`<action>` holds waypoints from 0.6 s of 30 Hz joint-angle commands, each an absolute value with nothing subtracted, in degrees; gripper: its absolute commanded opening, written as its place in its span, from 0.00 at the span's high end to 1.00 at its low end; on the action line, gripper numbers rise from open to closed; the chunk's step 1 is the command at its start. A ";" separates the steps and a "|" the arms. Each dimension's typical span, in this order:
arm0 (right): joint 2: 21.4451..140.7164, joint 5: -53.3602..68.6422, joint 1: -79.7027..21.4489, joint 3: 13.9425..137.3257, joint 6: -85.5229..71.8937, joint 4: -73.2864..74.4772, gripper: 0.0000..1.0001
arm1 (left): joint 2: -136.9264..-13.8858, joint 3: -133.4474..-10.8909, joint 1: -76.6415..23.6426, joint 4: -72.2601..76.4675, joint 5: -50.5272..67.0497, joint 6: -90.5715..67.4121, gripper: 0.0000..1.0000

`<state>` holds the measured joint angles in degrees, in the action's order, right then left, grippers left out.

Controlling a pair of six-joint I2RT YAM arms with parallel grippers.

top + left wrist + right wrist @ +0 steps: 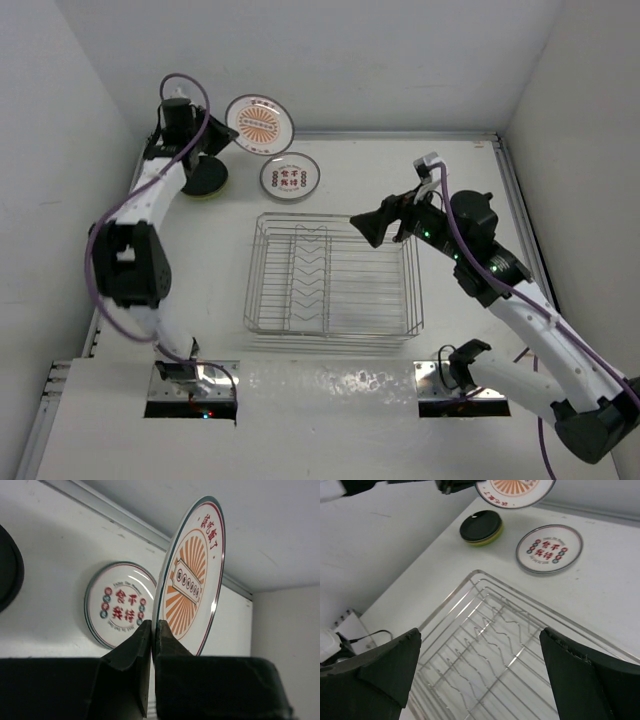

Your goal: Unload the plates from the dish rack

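My left gripper (222, 135) is shut on the rim of a white plate with an orange sunburst pattern (260, 124), held on edge above the table's far left; it also shows in the left wrist view (192, 577). A white plate with red characters (289, 176) lies flat just below it, seen too in the left wrist view (118, 603) and the right wrist view (549, 548). A black plate on a lime green one (203, 178) sits stacked at far left. The silver wire dish rack (333, 277) holds no plates. My right gripper (385, 226) is open and empty above the rack's right rear.
White walls close in the table at the back and both sides. A metal rail (520, 215) runs along the right edge. The arm bases (190, 385) sit at the near edge.
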<state>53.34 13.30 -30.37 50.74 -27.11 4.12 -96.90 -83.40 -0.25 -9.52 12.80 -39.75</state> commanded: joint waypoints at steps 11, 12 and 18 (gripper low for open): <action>45.44 3.87 -29.88 49.40 -14.77 15.21 0.01 | -124.37 -107.32 -0.88 -17.76 19.07 -38.67 1.00; 45.61 3.95 -29.88 48.87 -14.77 14.86 0.01 | -124.19 -105.66 -1.23 -17.14 19.25 -38.85 1.00; 47.37 5.54 -29.97 48.78 -15.55 14.15 0.01 | -124.72 -103.10 -3.86 -18.01 18.46 -38.50 0.95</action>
